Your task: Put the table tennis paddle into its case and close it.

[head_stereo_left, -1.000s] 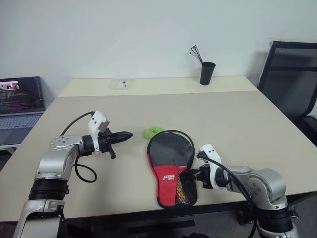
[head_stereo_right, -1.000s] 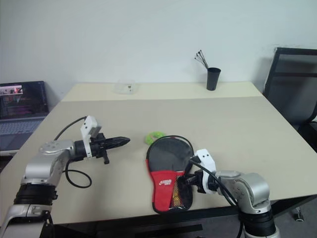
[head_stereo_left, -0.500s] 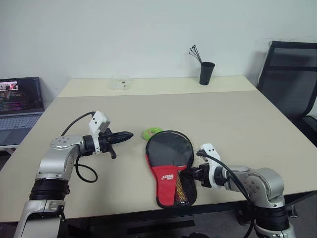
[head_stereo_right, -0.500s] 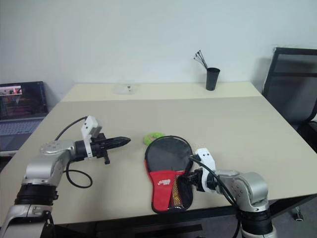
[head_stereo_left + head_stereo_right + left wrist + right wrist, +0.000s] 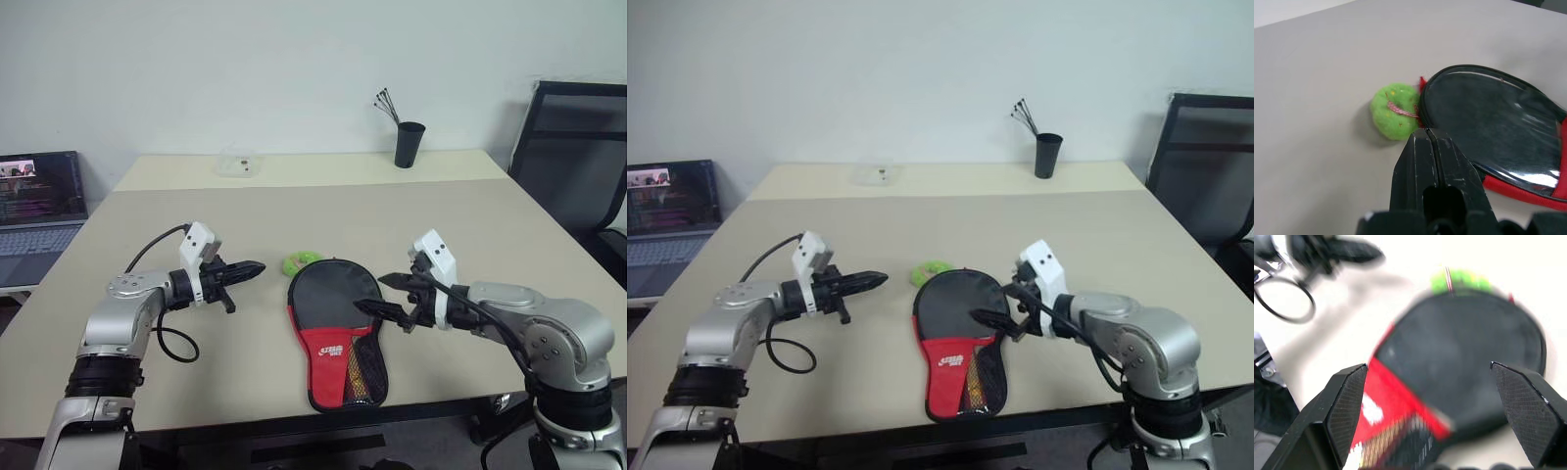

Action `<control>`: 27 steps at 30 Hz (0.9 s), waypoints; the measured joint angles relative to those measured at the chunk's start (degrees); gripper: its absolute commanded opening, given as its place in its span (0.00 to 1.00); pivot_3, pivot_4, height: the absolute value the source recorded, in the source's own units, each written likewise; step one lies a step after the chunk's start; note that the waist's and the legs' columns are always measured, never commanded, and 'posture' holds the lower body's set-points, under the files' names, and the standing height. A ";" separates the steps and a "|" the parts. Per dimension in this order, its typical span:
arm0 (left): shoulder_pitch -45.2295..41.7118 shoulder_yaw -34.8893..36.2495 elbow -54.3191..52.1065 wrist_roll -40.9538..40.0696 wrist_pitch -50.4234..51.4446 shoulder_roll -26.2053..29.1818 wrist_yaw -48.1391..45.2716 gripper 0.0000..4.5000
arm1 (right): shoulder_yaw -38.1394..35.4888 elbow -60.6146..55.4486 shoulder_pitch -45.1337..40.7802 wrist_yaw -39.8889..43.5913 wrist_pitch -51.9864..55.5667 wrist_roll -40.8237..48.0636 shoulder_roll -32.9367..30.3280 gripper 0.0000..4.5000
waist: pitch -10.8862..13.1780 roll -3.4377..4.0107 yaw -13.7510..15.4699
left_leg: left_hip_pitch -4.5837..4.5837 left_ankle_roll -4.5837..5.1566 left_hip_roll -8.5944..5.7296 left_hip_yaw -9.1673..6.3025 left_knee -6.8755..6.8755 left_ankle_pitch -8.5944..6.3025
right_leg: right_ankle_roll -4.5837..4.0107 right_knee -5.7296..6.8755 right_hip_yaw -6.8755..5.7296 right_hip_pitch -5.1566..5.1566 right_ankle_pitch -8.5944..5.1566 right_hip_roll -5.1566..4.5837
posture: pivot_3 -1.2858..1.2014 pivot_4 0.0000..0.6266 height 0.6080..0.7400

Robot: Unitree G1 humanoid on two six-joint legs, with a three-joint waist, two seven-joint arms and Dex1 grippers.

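- The right gripper (image 5: 382, 295) hung spread wide above the case (image 5: 338, 331), holding nothing.
- The left gripper (image 5: 249, 267), fingers pressed together, was empty beside the green ball (image 5: 302, 261).
- Best: check the zip's end before withdrawing.

Both arms were brushed silver metal with black ribbed bands at the joints. Each wrist carried a white camera block, and a black cable looped from each forearm. The left gripper (image 5: 250, 267) and right gripper (image 5: 382, 295) each had two tapered black fingers.
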 measured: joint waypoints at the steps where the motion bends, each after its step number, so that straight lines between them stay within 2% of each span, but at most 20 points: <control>1: -0.14 0.06 0.56 0.03 0.00 -0.05 0.50 0.00 | 2.58 2.33 -0.45 0.18 -2.38 -1.16 0.71 0.99 | 0.00 0.00 -0.06 | 0.00 0.00 0.00 0.02 0.00 0.00 | 0.00 0.00 0.02 0.00 0.00 0.00 | 0.52 0.24 1.00; 5: -0.06 0.53 1.45 0.29 -0.46 -0.04 2.48 0.00 | 11.40 10.51 -1.14 0.62 -12.06 -7.05 2.89 0.99 | 0.00 0.00 0.00 | -0.06 -0.01 0.00 0.05 0.00 -0.01 | 0.00 -0.03 0.02 -0.02 0.00 0.03 | 0.52 0.24 1.00; 14: 2.43 2.24 1.90 1.25 -2.84 1.38 4.93 0.00 | 17.05 22.27 -3.89 -0.40 -26.19 -16.44 8.80 0.99 | 0.00 0.00 0.02 | -0.08 -0.05 0.04 0.10 0.01 -0.03 | 0.01 -0.07 0.00 -0.02 0.02 0.02 | 0.52 0.24 1.00; 19: 2.24 2.19 2.05 1.25 -2.87 0.99 4.87 0.00 | 20.12 26.61 -3.02 -0.46 -30.54 -20.79 9.61 0.99 | 0.00 0.00 0.08 | -0.10 -0.06 0.03 0.11 0.03 -0.04 | 0.01 -0.08 0.00 -0.01 0.02 0.02 | 0.52 0.24 1.00; 22: -0.42 1.82 5.14 1.47 -2.93 -0.59 5.04 0.13 | 20.15 27.33 -1.42 -0.47 -31.43 -22.28 9.48 1.00 | 0.00 -0.01 0.32 | -0.11 -0.06 0.01 0.10 0.08 -0.04 | 0.01 -0.06 -0.02 0.00 0.02 0.02 | 0.52 0.24 1.00; 27: -10.90 -0.77 17.63 4.10 -5.96 -6.19 6.34 0.51 | 19.85 26.41 0.67 -0.92 -31.52 -22.88 9.91 1.00 | -0.02 -0.03 0.77 | -0.10 -0.06 -0.03 0.09 0.22 -0.04 | 0.02 0.06 -0.04 0.03 0.02 0.27 | 0.52 0.24 1.00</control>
